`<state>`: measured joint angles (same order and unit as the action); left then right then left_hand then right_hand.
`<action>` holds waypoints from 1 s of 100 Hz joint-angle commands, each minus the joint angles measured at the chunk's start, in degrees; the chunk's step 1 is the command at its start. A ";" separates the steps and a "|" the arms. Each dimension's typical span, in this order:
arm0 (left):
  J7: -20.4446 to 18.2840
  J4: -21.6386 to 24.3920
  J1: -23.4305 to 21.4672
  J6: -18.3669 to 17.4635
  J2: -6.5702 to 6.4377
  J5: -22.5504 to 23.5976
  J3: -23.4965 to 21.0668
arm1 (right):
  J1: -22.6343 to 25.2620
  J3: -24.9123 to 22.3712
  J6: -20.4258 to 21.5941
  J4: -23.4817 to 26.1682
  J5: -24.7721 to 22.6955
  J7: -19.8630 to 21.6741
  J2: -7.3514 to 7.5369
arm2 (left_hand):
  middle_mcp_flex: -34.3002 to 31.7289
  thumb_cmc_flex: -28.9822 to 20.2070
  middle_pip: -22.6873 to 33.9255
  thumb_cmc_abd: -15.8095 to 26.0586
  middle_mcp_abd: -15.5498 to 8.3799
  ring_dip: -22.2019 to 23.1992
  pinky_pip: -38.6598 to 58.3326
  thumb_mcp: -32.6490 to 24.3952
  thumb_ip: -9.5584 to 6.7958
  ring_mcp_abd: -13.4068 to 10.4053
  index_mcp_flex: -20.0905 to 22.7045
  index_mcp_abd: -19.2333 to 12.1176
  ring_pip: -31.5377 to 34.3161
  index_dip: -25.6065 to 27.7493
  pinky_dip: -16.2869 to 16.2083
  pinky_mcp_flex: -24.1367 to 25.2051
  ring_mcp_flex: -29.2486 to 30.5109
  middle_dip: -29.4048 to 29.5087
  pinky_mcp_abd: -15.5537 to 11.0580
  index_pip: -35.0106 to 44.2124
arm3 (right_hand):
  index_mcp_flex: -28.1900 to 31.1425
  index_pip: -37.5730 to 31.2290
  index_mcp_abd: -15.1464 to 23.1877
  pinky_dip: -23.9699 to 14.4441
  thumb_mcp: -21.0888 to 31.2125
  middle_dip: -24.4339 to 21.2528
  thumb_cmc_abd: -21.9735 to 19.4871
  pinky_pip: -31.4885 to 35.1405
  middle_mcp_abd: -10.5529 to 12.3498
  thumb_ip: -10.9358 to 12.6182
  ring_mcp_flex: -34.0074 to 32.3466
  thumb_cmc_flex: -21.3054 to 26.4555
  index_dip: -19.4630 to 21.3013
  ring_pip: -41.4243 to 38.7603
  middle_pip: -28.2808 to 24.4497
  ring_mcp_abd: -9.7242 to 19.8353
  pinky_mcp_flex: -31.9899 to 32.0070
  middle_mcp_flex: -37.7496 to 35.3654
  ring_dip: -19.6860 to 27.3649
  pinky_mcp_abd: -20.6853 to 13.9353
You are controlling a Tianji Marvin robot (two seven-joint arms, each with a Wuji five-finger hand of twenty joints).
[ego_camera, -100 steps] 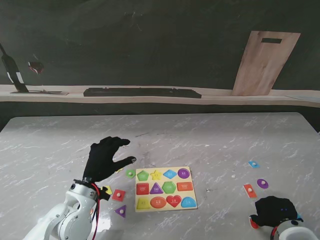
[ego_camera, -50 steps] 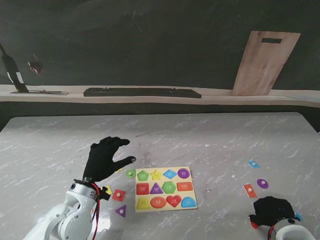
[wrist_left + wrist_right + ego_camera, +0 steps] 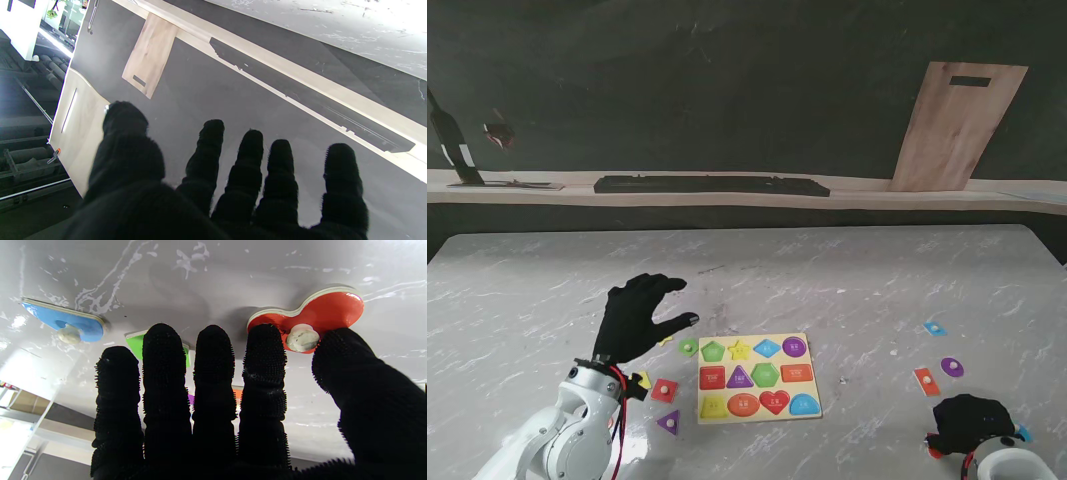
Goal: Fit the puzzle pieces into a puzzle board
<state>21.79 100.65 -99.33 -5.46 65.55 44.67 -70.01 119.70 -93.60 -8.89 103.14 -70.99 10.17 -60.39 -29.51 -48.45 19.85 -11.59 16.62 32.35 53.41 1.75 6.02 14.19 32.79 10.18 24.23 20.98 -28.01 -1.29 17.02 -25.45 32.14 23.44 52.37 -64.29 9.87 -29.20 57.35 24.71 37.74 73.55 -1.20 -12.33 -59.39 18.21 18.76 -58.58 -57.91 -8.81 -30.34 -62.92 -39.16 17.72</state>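
Right robot hand [image 3: 970, 422] has dipped slightly, fingers flanking the red piece's [image 3: 320, 315] knob; no writing legible

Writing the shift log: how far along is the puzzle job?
Barely started. No piece can be confirmed seated in the puzzle board. In hand: the right hand has thumb and forefinger on either side of the red heart piece's knob, piece on the table, not lifted. The left hand hovers open, empty. Left: loose pieces both sides, such as the purple triangle and purple oval.
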 commanded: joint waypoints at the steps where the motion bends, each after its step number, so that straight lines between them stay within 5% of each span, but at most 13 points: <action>1: 0.02 0.08 -0.05 0.16 0.20 -0.29 0.10 | 0.44 0.27 0.39 -0.04 -0.56 0.35 0.10 | -0.04 -0.84 -1.03 1.77 0.62 0.31 0.63 0.56 -1.60 1.17 1.35 -0.16 -0.75 0.02 0.19 0.38 0.57 -0.16 -9.31 -0.83 | -0.28 -0.81 2.38 -0.14 2.60 -0.11 3.20 1.96 -0.41 -2.70 -2.54 2.61 -2.27 -1.41 -0.99 -0.48 -0.74 -1.94 -0.02 1.54; 48: 0.07 0.00 -0.03 0.16 0.23 -0.39 0.06 | 0.04 0.24 3.36 0.50 -1.90 1.39 0.38 | -0.10 -0.80 -1.03 1.70 0.69 0.29 0.65 0.60 -1.59 1.17 1.57 -0.23 -0.72 0.05 0.20 0.41 0.61 -0.14 -9.21 -0.88 | -3.24 -2.98 3.98 0.28 7.71 -1.57 8.04 1.29 0.81 -3.47 -1.87 9.27 -4.33 -0.45 -0.08 1.40 -0.82 -0.78 0.20 0.00; 100: 0.16 0.11 -0.23 0.13 0.26 -0.55 -0.31 | -4.86 4.67 12.01 -4.78 -11.94 -9.41 1.92 | -0.10 -0.79 -1.03 1.81 0.61 0.27 0.71 0.58 -1.59 0.97 1.77 -0.20 -0.73 0.12 0.19 0.36 0.62 -0.13 -9.30 -0.80 | -6.06 -4.78 10.07 0.51 12.94 -4.15 14.68 -0.03 4.79 -5.07 -0.74 12.04 -3.27 -0.75 -1.60 5.43 -0.95 0.40 -0.62 -2.67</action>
<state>21.85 100.55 -99.37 -5.40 65.63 44.40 -70.21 115.18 -89.82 2.14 99.05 -81.83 1.18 -58.82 -29.51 -48.45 19.85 -11.59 16.63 32.35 53.42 1.75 6.01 14.21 33.42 10.18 24.23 20.98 -28.01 -1.29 17.02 -25.44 32.14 23.44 46.18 -66.54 14.28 -28.93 68.14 21.24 51.60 73.55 1.84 -16.75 -59.99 26.56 14.21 -58.58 -57.91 -4.69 -30.93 -62.91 -39.10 16.04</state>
